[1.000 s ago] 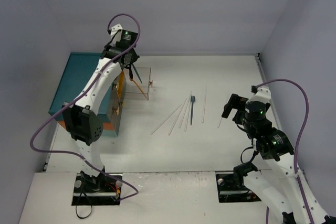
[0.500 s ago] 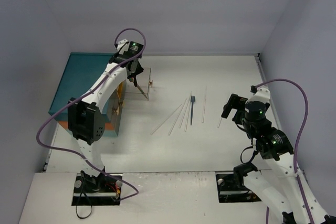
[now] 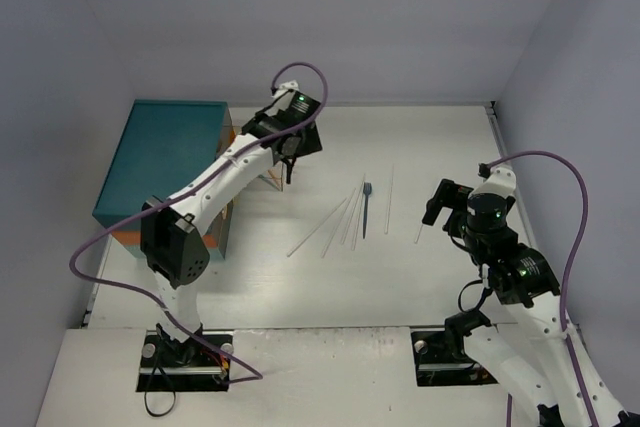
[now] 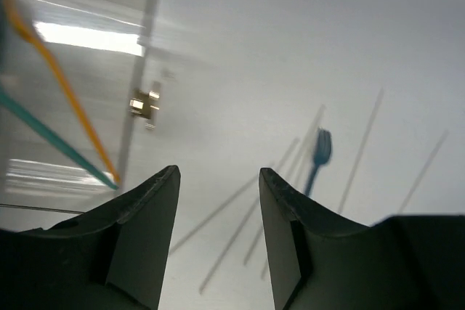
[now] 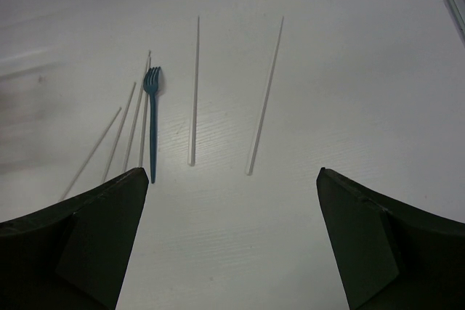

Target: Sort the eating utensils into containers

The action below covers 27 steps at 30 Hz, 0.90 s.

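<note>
The teal chest (image 3: 160,147) stands at the left, and its clear drawer (image 4: 80,107) with a gold handle (image 4: 145,104) is pulled out. An orange utensil (image 4: 69,96) and a teal utensil (image 4: 51,139) lie in that drawer. My left gripper (image 3: 290,167) (image 4: 218,173) hangs just right of the drawer, open, with nothing between its fingers. A blue fork (image 3: 367,209) (image 5: 152,125) (image 4: 318,156) lies mid-table among several pale chopsticks (image 3: 330,222) (image 5: 194,92). My right gripper (image 3: 432,209) (image 5: 231,172) hovers wide open and empty, right of the fork and above two chopsticks.
Grey walls close in the white table on three sides. One chopstick (image 5: 265,96) lies apart on the right. A raised table edge (image 3: 495,137) runs along the right side.
My left gripper has opened and swung right, away from over the drawer. The teal utensil it held now lies in the drawer. The right arm has not moved.
</note>
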Each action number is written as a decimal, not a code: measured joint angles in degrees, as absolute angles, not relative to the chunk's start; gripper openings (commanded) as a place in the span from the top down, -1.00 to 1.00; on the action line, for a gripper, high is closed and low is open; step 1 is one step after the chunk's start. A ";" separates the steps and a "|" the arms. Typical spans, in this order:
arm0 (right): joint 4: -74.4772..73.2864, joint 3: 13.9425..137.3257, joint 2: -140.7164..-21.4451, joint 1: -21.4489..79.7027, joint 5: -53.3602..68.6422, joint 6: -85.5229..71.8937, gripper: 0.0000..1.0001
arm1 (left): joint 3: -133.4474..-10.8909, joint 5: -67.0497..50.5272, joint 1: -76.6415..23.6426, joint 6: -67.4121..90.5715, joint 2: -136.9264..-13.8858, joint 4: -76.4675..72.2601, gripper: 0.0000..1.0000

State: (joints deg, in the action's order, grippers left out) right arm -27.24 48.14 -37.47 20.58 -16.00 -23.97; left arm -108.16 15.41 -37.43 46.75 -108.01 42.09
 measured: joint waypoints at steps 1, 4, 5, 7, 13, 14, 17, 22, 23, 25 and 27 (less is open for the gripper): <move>-27.25 48.14 -37.19 20.58 -16.22 -23.97 -0.99 | -109.02 14.45 -38.97 46.65 -109.10 41.96 0.11; -27.30 48.46 -36.11 20.58 -16.73 -23.96 -0.99 | -111.72 11.72 -43.47 46.33 -113.75 41.62 0.11; -27.33 48.78 -35.71 20.58 -16.87 -23.95 -0.99 | -112.71 10.81 -44.68 46.10 -115.64 41.48 0.11; -27.35 49.58 -34.94 20.58 -17.15 -23.93 -0.99 | -114.60 9.23 -47.19 45.56 -119.49 41.51 0.11; -27.28 51.92 -31.79 20.58 -18.00 -23.46 -0.99 | -120.29 6.92 -52.42 44.63 -130.07 42.07 0.23; -27.27 52.16 -31.31 20.58 -18.17 -23.35 -0.99 | -121.16 6.83 -52.94 44.42 -131.39 42.12 0.26; -27.29 52.48 -30.48 20.58 -18.55 -23.00 -0.98 | -123.38 6.63 -53.86 44.06 -134.25 42.53 0.36; -27.37 52.63 -31.89 20.58 -17.79 -23.05 -0.91 | -123.66 8.84 -53.77 43.47 -134.28 43.11 0.35; -27.30 52.70 -33.16 20.58 -17.20 -23.30 -0.89 | -122.59 9.49 -53.50 43.29 -133.24 42.90 0.35; -27.24 52.79 -36.59 20.58 -15.84 -23.93 -0.83 | -119.05 10.79 -52.47 42.91 -129.89 42.87 0.35; -27.22 52.86 -41.18 20.58 -14.30 -24.47 -0.79 | -114.84 12.02 -50.85 42.54 -125.46 43.28 0.33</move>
